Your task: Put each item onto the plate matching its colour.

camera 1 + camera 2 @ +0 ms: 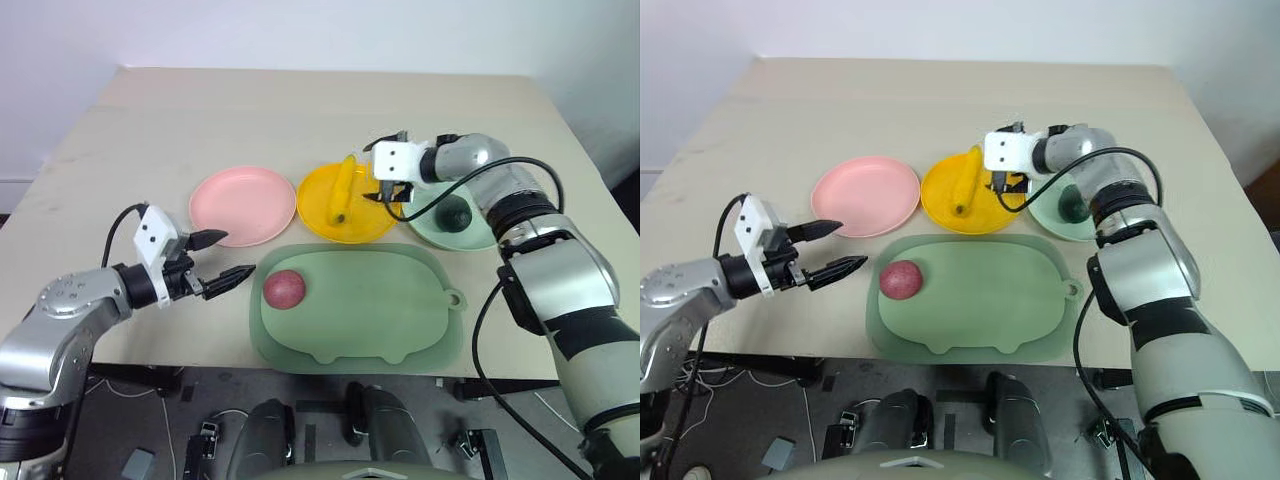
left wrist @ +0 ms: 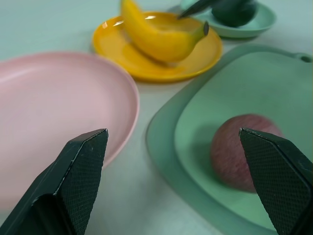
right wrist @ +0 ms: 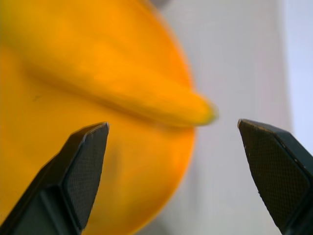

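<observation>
Left eye view: we noted the banana (image 1: 343, 188) lying on the yellow plate (image 1: 318, 215), and the avocado (image 1: 455, 214) on the mint plate (image 1: 432, 232). Two of three seemed done. The reddish fruit (image 1: 284, 289) sat on the big green tray (image 1: 400, 320), near its left end, with the pink plate (image 1: 243, 205) bare just beyond it. Our right gripper (image 1: 393, 194) hung over the yellow plate's right side, close to the banana, jaws parted and holding nothing. Our left gripper (image 1: 222, 257) hovered off the tray's left edge, jaws wide, nothing in them, pointed toward the fruit.

Right eye view: same layout; we saw a clear gap between the left fingertips and the reddish fruit.

Left wrist view: the reddish fruit showed between our two spread fingers (image 2: 78, 181), on the tray, the pink plate beside it.

Right wrist view: banana and yellow plate lay just past the open fingers (image 3: 80, 169), untouched by them.

We judged one move left: reddish fruit onto the pink plate, likely a left-arm job.
</observation>
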Motion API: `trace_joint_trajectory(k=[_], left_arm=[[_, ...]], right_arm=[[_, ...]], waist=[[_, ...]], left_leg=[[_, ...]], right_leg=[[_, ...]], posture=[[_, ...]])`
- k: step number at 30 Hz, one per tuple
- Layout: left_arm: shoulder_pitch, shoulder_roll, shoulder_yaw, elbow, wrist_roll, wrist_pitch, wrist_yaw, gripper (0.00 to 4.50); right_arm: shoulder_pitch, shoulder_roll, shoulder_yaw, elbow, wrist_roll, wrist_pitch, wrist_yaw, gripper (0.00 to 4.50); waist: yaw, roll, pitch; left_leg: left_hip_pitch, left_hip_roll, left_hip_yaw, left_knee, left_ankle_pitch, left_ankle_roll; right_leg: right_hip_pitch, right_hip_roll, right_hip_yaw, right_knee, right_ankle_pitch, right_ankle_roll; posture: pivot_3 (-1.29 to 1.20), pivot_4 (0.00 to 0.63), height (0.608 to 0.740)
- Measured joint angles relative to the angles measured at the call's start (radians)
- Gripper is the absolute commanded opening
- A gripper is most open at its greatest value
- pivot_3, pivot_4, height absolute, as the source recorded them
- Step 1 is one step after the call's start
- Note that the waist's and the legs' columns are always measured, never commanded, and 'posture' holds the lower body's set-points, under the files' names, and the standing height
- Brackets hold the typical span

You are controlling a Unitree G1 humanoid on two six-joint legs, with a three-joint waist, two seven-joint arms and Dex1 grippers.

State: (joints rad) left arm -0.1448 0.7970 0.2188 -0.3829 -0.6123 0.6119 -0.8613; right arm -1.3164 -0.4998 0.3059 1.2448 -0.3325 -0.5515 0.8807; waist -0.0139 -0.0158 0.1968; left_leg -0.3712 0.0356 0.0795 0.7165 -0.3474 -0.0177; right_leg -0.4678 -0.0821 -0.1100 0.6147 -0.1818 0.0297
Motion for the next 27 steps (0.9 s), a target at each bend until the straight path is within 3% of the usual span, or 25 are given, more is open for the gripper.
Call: trace_joint_trajectory(k=[9, 15, 21, 27], left_arm=[[-0.130, 0.116, -0.096, 0.081, -0.027, 0.027, -0.264, 4.50], [-0.216, 0.126, -0.258, 0.166, 0.088, -0.071, -0.384, 4.50], [-0.272, 0.069, -0.406, 0.288, 0.244, -0.188, -0.418, 4.50], [-0.313, -0.016, -0.441, 0.326, 0.277, -0.203, -0.416, 4.50]], right_arm=[[0.254, -0.089, -0.148, -0.309, 0.190, 0.111, 0.098, 4.45], [0.395, -0.110, -0.219, -0.649, 0.294, 0.298, 0.087, 4.45], [0.520, -0.126, -0.252, -0.951, 0.373, 0.483, 0.085, 4.45], [0.721, -0.237, -0.282, -1.232, 0.534, 0.729, 0.195, 4.45]], waist=[[-0.004, 0.002, 0.001], [-0.002, 0.002, 0.001], [0.005, 0.002, 0.001], [0.026, 0.002, 0.001]], left_leg=[[0.001, 0.000, 0.000, 0.000, 0.000, 0.000], [0.001, 0.000, 0.001, 0.000, 0.000, -0.001], [0.000, -0.001, 0.001, 0.000, -0.002, 0.004], [-0.001, -0.001, 0.001, 0.001, -0.003, 0.006]], right_leg=[[0.000, 0.000, 0.000, 0.000, 0.000, 0.000], [0.000, 0.002, 0.000, 0.000, 0.000, 0.000], [0.000, 0.001, 0.000, 0.000, 0.000, 0.000], [0.000, 0.001, -0.001, 0.000, 0.000, 0.000]], posture=[[0.00, 0.150, 0.740], [0.00, 0.150, 0.740], [0.00, 0.150, 0.740], [0.00, 0.150, 0.740]])
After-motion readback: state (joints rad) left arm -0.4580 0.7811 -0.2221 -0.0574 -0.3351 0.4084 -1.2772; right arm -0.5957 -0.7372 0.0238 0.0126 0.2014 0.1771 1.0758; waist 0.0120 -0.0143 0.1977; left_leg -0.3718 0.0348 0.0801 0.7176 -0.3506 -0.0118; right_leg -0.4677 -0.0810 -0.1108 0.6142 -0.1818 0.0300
